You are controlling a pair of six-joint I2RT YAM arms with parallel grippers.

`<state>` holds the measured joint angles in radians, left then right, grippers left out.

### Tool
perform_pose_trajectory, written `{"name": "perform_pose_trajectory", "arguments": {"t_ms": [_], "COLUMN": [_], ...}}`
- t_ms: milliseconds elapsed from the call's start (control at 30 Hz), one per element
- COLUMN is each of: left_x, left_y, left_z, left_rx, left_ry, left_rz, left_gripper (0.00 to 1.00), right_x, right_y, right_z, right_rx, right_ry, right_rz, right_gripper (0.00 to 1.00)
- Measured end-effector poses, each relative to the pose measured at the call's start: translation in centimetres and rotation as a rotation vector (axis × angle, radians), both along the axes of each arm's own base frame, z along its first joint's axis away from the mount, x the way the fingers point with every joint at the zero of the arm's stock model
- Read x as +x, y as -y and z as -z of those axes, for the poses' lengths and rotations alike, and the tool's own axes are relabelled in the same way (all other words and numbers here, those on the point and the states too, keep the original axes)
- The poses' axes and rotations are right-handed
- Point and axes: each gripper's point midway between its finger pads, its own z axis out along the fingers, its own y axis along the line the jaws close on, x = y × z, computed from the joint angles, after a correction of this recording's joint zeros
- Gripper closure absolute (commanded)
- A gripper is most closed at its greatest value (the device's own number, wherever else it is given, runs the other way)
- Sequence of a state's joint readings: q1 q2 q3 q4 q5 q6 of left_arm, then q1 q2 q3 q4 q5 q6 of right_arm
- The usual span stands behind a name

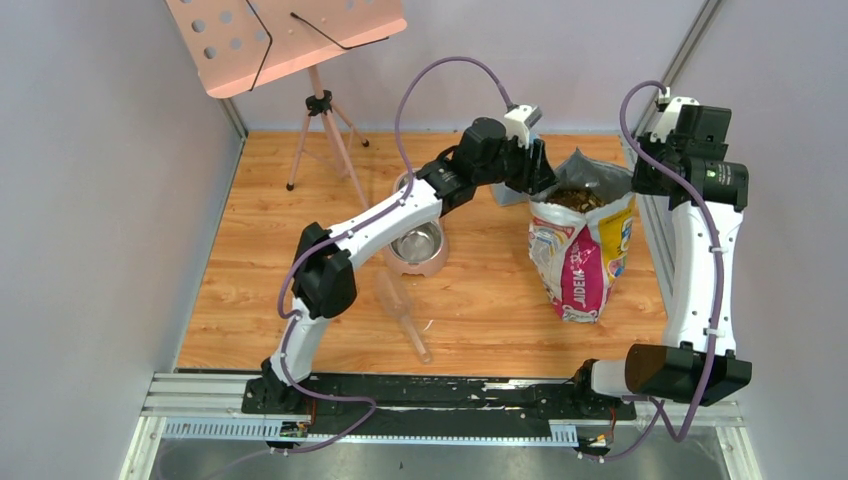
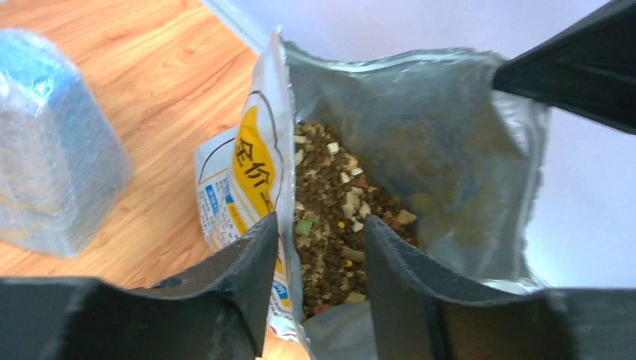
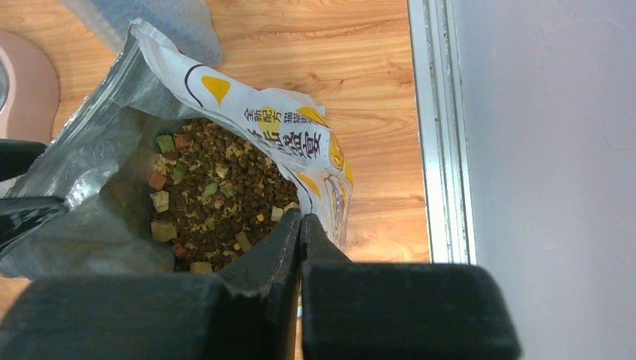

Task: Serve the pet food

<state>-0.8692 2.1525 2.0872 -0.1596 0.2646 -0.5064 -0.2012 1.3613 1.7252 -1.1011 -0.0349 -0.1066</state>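
Note:
The pet food (image 1: 578,198) is a heap of brown kibble with tan, green and red bits, lying inside an open white-yellow-pink bag (image 1: 585,260) that stands at the right of the table. My left gripper (image 2: 321,232) is open and straddles the bag's left rim (image 2: 259,157), with one finger outside the wall and the other over the pet food (image 2: 337,210). My right gripper (image 3: 301,216) is shut on the bag's right rim (image 3: 300,135), beside the pet food (image 3: 217,202). In the top view the left gripper (image 1: 537,170) sits at the bag's mouth.
A metal bowl in a pink base (image 1: 425,262) sits left of the bag, under the left arm. A clear plastic scoop (image 1: 400,305) lies in front of it. A bluish clear container (image 2: 52,142) stands behind the bag. A tripod stand (image 1: 320,130) is at the back left.

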Motion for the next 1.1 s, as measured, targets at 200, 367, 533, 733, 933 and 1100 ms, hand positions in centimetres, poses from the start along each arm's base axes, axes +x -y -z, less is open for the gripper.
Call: {"name": "perform_pose_trajectory", "arguments": {"t_ms": [200,367,533,733,933,1100], "left_x": [-0.9,-1.5,-2.8,-7.6,-11.3,-11.2], "left_y": [-1.8,-6.4,-13.7,-19.0,-24.6,-30.4], "left_z": [-4.0,-7.7,-10.7,-8.2,1.4,7.4], "left_rx": [-0.050,-0.034,0.044,0.251,0.572,0.735], "left_ry": [0.063,0.157,0.314,0.502,0.459,0.222], "left_rz": [0.065,0.058,0.003,0.112,0.244,0.057], "left_gripper": [0.29,0.26,0.25,0.10,0.09,0.01], "right_x": [0.4,1.0,0.0,-0.4,-2.5,-3.3], "right_y": [0.2,0.2,-1.6,-6.0,-11.6,-16.0], "right_z": [-1.7,-8.8,-13.6,-11.8,-9.7,-10.8], "right_rx": [-0.011,-0.023,0.010,0.141,0.272,0.297], "right_ry": [0.072,0.244,0.392,0.378,0.385,0.417], "right_rz": [0.007,0.010,-0.055,-0.264,-0.521,-0.685], "right_gripper": [0.52,0.51,0.47,0.33,0.19,0.00]}}
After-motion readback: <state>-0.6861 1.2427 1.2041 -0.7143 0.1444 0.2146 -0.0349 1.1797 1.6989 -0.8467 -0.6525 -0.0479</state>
